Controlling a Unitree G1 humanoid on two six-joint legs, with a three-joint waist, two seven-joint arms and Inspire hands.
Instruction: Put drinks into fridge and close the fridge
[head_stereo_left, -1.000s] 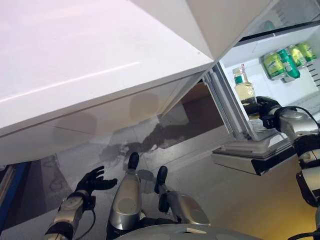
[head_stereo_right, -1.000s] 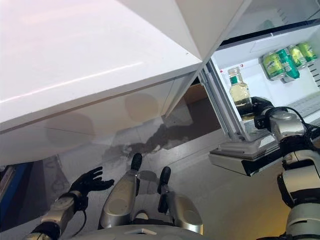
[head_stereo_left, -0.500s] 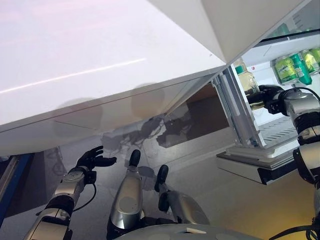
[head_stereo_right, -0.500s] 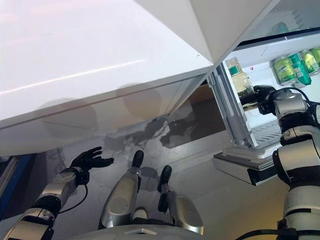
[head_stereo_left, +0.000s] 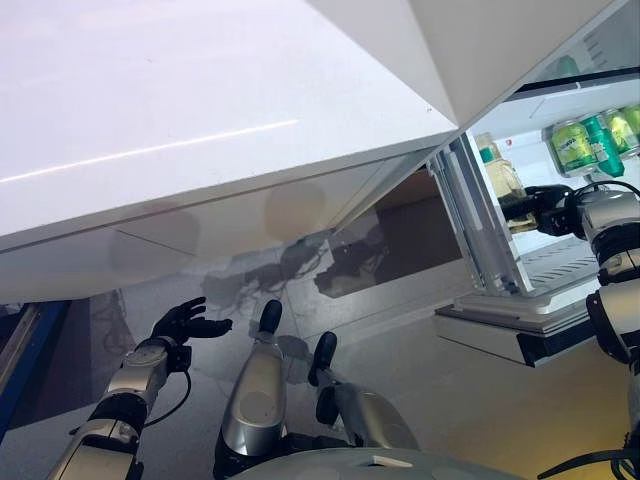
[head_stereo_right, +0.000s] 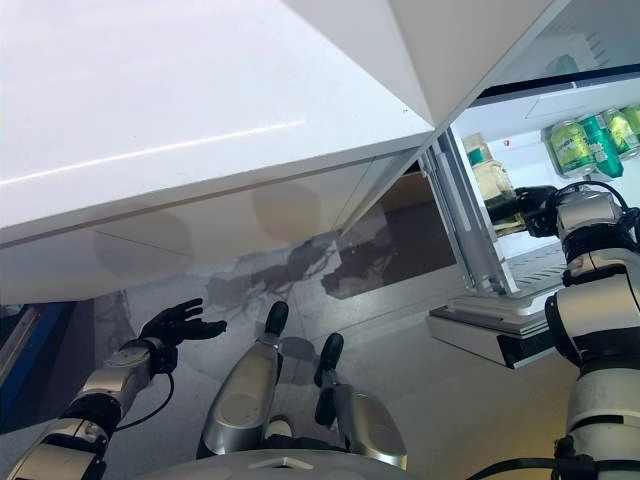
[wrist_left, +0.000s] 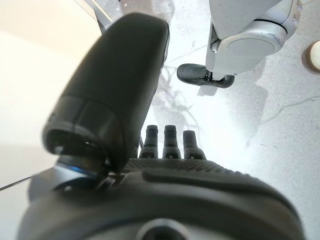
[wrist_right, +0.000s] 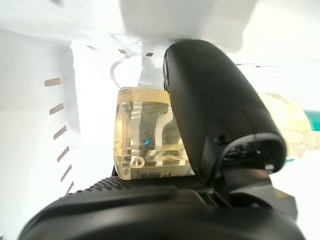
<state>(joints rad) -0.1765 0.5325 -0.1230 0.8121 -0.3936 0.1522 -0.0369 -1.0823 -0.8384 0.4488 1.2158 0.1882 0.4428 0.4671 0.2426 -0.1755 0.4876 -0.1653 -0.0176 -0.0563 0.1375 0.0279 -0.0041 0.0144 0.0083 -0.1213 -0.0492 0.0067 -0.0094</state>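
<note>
Clear plastic bottle of pale yellow drink with green cap: lying tilted on its side inside open white fridge, above its wire shelf. Right hand opening round bottle. Green cans behind. Left hand low, fingers relaxed, empty.

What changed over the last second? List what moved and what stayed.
The right robot hand shifted slightly and began opening round the pale yellow bottle inside the open fridge. The camera also shifted. The left robot hand shifted slightly, staying open and empty. The green drinks on the shelf stayed put.
</note>
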